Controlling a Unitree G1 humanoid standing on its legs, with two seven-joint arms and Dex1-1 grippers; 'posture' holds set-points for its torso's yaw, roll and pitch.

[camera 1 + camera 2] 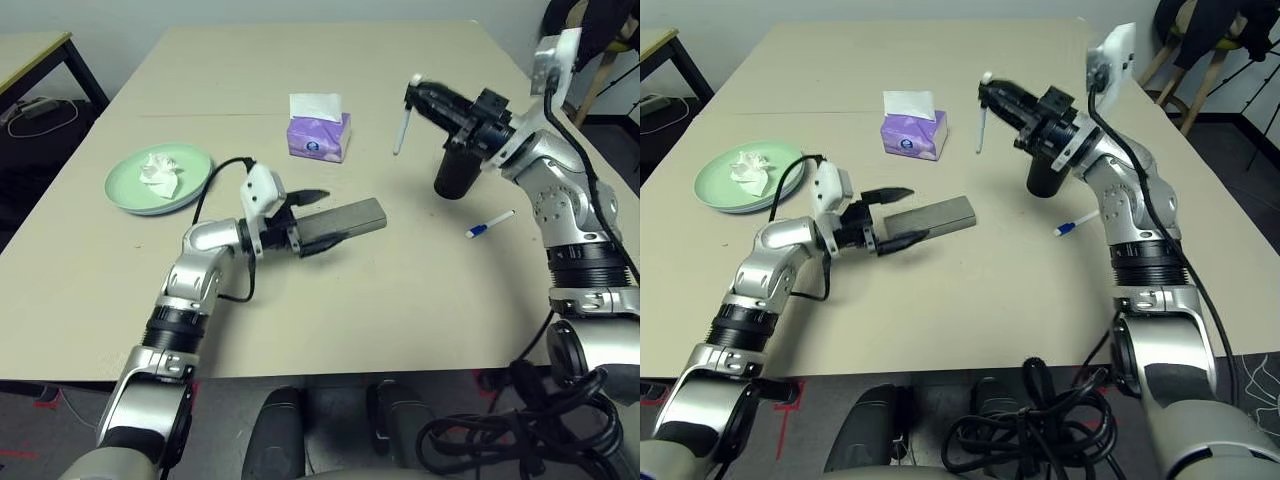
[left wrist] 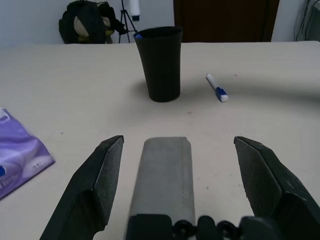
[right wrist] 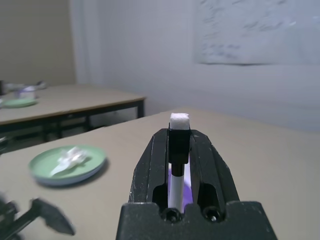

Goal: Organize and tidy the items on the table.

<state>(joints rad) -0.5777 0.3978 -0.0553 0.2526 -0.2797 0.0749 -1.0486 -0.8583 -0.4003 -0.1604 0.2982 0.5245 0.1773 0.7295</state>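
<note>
Beige table (image 1: 420, 300) seen from the robot's head, both arms reaching over it. Left gripper (image 1: 318, 222): jaws spread wide, level with the tabletop, with the near end of the grey oblong glasses case (image 1: 345, 221) lying between them; in the left wrist view the case (image 2: 164, 180) runs down the middle of the gap and a clear strip of table shows on either side, so neither finger (image 2: 100, 180) touches it. Right gripper (image 1: 418, 98): raised above the table, jaws closed on a white pen (image 1: 402, 132) that hangs down from the fingertips; in the right wrist view the pen (image 3: 176, 175) sits clamped in the narrow slot between the two black fingers (image 3: 150, 165). The black cup (image 1: 457, 172) stands upright just below and behind this gripper, and a second blue-capped pen (image 1: 489, 224) lies flat on the table near it. Purple tissue box (image 1: 319, 136) stands toward the table's middle, well apart from both grippers. At far left a pale green plate (image 1: 190, 165) carries crumpled white tissue (image 1: 160, 172)
</note>
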